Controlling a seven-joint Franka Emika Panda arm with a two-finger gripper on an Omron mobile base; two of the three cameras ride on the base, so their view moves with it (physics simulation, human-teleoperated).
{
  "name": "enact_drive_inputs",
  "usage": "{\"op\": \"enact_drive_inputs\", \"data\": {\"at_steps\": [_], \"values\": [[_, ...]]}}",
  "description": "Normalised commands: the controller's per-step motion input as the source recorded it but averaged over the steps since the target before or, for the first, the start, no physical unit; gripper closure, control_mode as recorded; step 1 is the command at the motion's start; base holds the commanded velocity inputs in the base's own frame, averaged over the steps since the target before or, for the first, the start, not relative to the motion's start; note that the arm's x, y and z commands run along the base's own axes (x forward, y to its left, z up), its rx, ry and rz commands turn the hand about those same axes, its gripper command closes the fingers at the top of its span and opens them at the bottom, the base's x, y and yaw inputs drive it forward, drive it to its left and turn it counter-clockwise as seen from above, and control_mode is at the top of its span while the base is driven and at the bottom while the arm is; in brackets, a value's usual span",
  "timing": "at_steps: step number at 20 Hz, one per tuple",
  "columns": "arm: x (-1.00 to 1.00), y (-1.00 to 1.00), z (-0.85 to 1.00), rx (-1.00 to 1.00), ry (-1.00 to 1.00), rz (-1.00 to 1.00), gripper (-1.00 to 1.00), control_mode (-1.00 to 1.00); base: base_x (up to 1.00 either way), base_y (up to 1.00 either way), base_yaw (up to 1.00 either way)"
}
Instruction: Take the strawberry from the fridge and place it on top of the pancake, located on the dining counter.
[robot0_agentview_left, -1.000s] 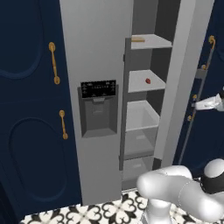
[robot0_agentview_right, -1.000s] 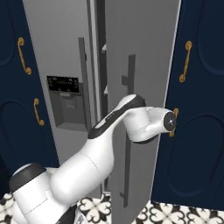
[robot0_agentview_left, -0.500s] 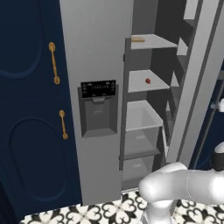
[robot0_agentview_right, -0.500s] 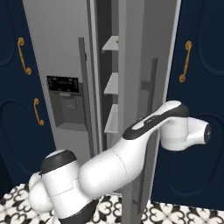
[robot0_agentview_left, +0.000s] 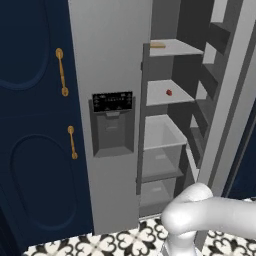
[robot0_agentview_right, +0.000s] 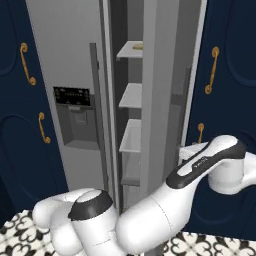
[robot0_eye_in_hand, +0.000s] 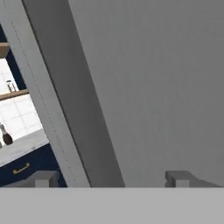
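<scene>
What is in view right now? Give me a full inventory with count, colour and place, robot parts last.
fridge: one, grey, centre, right door swung open, left door shut.
dispenser panel: one, black, on the shut left door.
fridge shelves: several, grey, stacked inside the open side.
strawberry: one, red, on the second shelf from the top.
flat tan item: one, on the top shelf.
navy cabinets: either side of the fridge, with gold handles.
floor tiles: black-and-white pattern, at the fridge's foot.
arm: one, white with dark joints, low, in front of the open door.
gripper: one, jaws wide apart, close against the grey door, holding nothing.
</scene>
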Motion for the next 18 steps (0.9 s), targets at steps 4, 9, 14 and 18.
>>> {"op": "enact_drive_inputs", "data": {"at_steps": [4,9,14,18], "values": [[-0.75,-0.17,0.30,0.00,0.00,-0.10,-1.00,-1.00,0.00,0.00,0.00],[-1.00,0.29,0.46,-0.11,0.03,-0.25,-1.00,-1.00,0.00,0.00,0.00],[-0.79,0.61,0.08,-0.25,0.36,-0.27,-1.00,-1.00,0.00,0.00,0.00],[-0.46,0.88,0.13,-0.37,0.40,-0.23,-1.00,-1.00,0.00,0.00,0.00]]}}
